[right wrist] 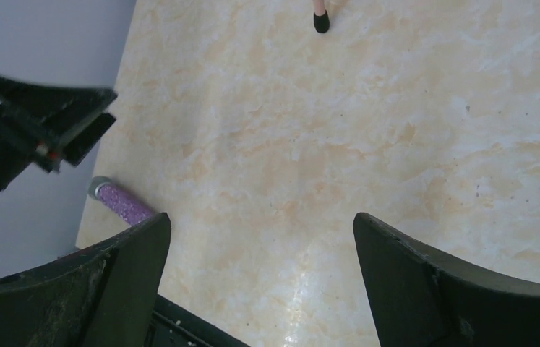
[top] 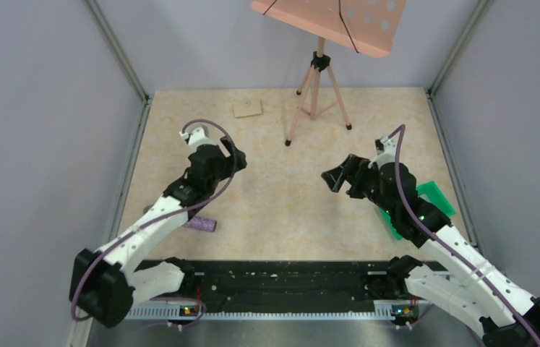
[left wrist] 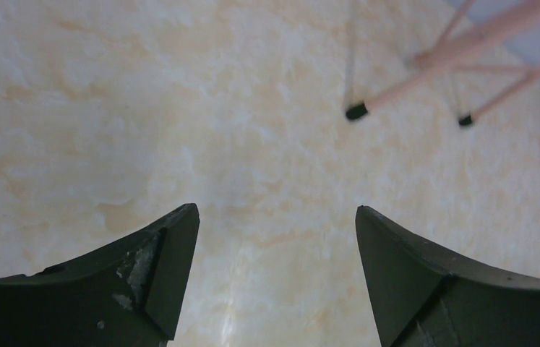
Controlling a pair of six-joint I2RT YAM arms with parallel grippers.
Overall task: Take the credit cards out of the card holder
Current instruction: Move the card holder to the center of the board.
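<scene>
The card holder lies shut at the far side of the table, its beige outside up. It shows only in the top view. The credit cards are hidden. My left gripper hovers open and empty over bare table, nearer than the card holder and a little to its left. In the left wrist view the left gripper has its jaws wide apart with nothing between them. My right gripper is open and empty over the middle right of the table; in its wrist view only bare table lies between the jaws.
A pink music stand on a tripod stands at the far middle, its feet near the left gripper. A purple microphone lies by the left arm and shows in the right wrist view. A green tray lies under the right arm.
</scene>
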